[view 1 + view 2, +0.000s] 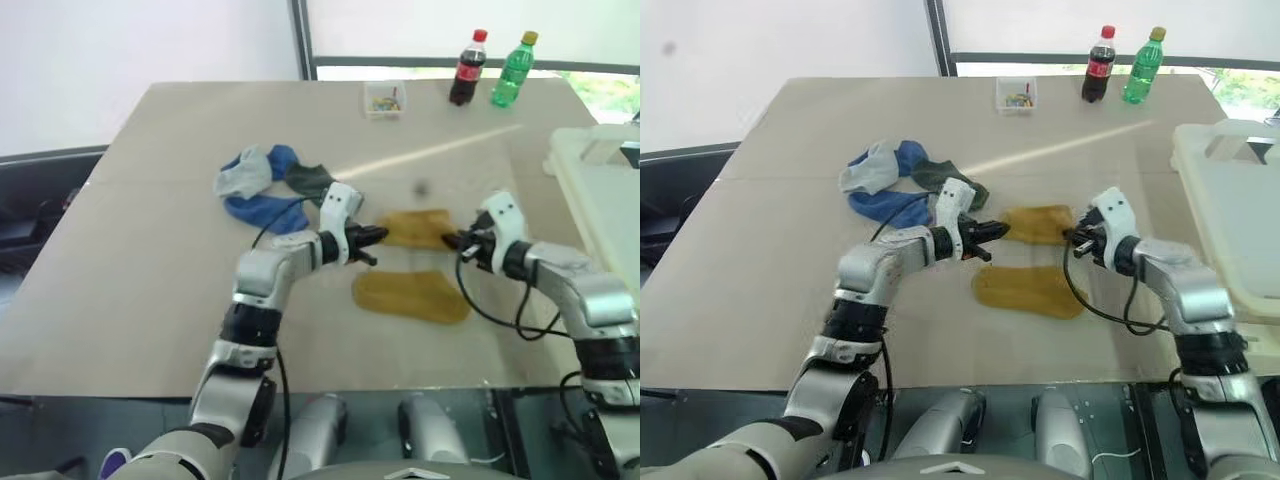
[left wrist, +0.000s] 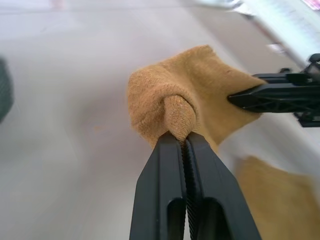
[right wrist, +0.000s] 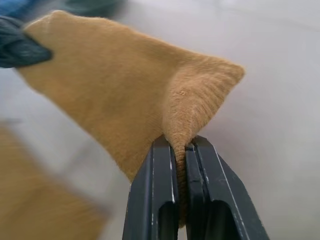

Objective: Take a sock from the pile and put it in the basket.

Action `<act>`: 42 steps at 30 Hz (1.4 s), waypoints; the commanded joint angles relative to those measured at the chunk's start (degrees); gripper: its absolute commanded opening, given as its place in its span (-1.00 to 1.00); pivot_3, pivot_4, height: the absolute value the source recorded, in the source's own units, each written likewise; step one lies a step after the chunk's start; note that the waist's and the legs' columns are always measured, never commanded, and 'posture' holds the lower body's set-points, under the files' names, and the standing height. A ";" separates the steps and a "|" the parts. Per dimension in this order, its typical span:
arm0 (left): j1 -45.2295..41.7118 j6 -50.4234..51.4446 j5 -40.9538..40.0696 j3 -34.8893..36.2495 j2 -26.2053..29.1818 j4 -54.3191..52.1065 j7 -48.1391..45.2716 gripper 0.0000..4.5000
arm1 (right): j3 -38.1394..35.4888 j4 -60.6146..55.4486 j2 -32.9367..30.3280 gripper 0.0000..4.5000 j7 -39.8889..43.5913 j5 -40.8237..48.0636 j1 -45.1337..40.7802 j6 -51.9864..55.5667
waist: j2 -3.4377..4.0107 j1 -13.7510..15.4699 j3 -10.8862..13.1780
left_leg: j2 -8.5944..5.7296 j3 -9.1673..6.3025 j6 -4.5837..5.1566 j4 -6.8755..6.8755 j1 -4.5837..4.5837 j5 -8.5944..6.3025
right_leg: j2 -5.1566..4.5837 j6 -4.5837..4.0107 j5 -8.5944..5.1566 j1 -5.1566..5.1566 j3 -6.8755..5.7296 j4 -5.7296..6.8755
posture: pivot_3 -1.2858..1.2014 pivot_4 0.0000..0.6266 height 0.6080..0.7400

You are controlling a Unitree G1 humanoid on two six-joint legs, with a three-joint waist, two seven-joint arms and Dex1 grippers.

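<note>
A mustard sock [image 1: 415,228] hangs stretched between my two grippers, just above the table. My left gripper [image 1: 378,235] is shut on its left end, with a fold of the knit pinched between the fingers [image 2: 165,165]. My right gripper [image 1: 450,240] is shut on the opposite end [image 3: 195,100]. The pile [image 1: 265,185] of grey, blue and dark green socks lies on the table to the left, behind my left gripper. The cream-white basket [image 1: 1230,190] stands at the table's right edge, beyond my right arm.
A second mustard sock [image 1: 412,295] lies flat on the table below the held one. At the far edge stand a small clear box [image 1: 385,98], a cola bottle [image 1: 467,68] and a green bottle [image 1: 514,70]. The tan table [image 1: 150,250] is bare on the left.
</note>
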 commanded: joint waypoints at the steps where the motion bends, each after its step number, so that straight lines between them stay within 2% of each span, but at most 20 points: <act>1: 3.33 5.06 -6.04 1.60 4.30 -9.71 -2.86 -1.00 | -3.85 -12.88 -1.19 -0.98 -0.98 6.57 4.03 6.43 | 0.01 0.07 -0.01 | 0.01 -0.01 0.00 0.00 -0.04 0.00 | 0.00 -0.01 0.00 -0.04 -0.01 0.00 | 0.03 -0.52 0.98; 4: 7.68 7.38 -8.35 1.49 8.74 -14.65 -3.71 -1.00 | -1.90 -21.03 -1.49 -0.98 -3.53 6.84 12.09 7.74 | -0.01 0.64 -0.02 | -0.02 -0.02 0.01 0.04 -0.04 0.00 | 0.00 -0.01 0.00 0.00 -0.06 0.01 | 0.03 -0.52 0.98; 10: 11.70 4.54 -7.56 -1.38 11.81 -16.84 -3.38 -1.00 | -0.11 -24.29 1.49 -0.98 -9.29 5.98 17.33 7.76 | 0.00 1.25 -0.01 | -0.06 0.00 0.23 0.23 0.09 -0.13 | 0.01 0.09 0.06 0.23 -0.05 -0.01 | 0.03 -0.52 0.98; 13: 12.30 3.10 -6.91 -2.80 11.51 -16.37 -2.76 -1.00 | 1.57 -23.98 -0.08 -0.98 -9.79 3.59 19.12 5.40 | 0.00 1.54 0.00 | -0.06 0.03 0.25 0.14 0.55 -0.16 | 0.01 0.10 0.04 0.68 -0.03 -0.07 | 0.03 -0.52 0.98; 27: 12.24 0.95 -6.57 -6.21 9.45 -12.68 -1.30 -1.00 | 0.75 -20.51 -5.34 -0.98 -7.73 1.05 19.84 1.19 | -0.02 1.93 0.01 | -0.02 0.04 0.25 0.07 0.55 -0.15 | 0.00 0.10 0.04 0.67 -0.01 -0.10 | 0.03 -0.52 0.98; 34: 12.42 -0.05 -5.50 -8.36 10.00 -9.89 -2.29 -1.00 | 2.77 -19.82 -8.35 -0.98 -6.45 -0.16 20.32 0.61 | -0.02 1.95 0.02 | -0.02 0.05 0.26 0.07 0.55 -0.15 | 0.00 0.10 0.04 0.68 -0.01 -0.12 | 0.03 -0.52 0.98; 35: 12.40 -0.04 -5.49 -8.53 10.06 -9.69 -2.32 -0.78 | 3.12 -19.77 -8.75 -1.00 -6.36 -0.32 20.35 0.80 | -0.03 1.95 0.02 | -0.01 0.04 0.26 0.07 0.54 -0.15 | -0.01 0.10 0.04 0.68 -0.01 -0.12 | 0.03 -0.52 0.98; 36: 12.24 -0.55 -5.21 -8.94 10.29 -9.49 -2.63 -0.69 | 3.36 -19.56 -9.09 -1.00 -6.22 -0.53 20.28 0.71 | -0.03 1.95 0.02 | -0.01 0.04 0.26 0.06 0.54 -0.15 | -0.01 0.10 0.04 0.68 -0.02 -0.12 | 0.03 -0.52 0.98; 38: 11.70 -0.28 -5.33 -8.91 10.16 -9.01 -2.52 -0.38 | 3.37 -19.27 -9.36 -0.65 -6.19 -0.91 19.92 0.15 | -0.03 1.94 0.02 | -0.01 0.04 0.26 0.06 0.54 -0.15 | -0.01 0.10 0.04 0.67 -0.01 -0.12 | 0.03 -0.52 0.98; 39: 11.62 -0.37 -5.25 -9.01 10.34 -9.11 -2.64 -0.32 | 3.17 -19.40 -9.62 -0.61 -5.82 -0.65 19.98 0.05 | -0.03 1.97 0.02 | -0.01 0.04 0.26 0.06 0.54 -0.15 | -0.02 0.10 0.04 0.67 -0.01 -0.12 | 0.03 -0.52 0.98; 42: 11.94 -0.65 -5.13 -8.12 11.84 -10.31 -3.21 0.31 | 2.29 -20.15 -10.28 0.03 -5.59 -1.33 20.79 -1.60 | -0.03 1.95 0.03 | -0.01 0.04 0.26 0.06 0.54 -0.16 | -0.03 0.11 0.04 0.68 -0.02 -0.13 | 0.03 -0.52 0.98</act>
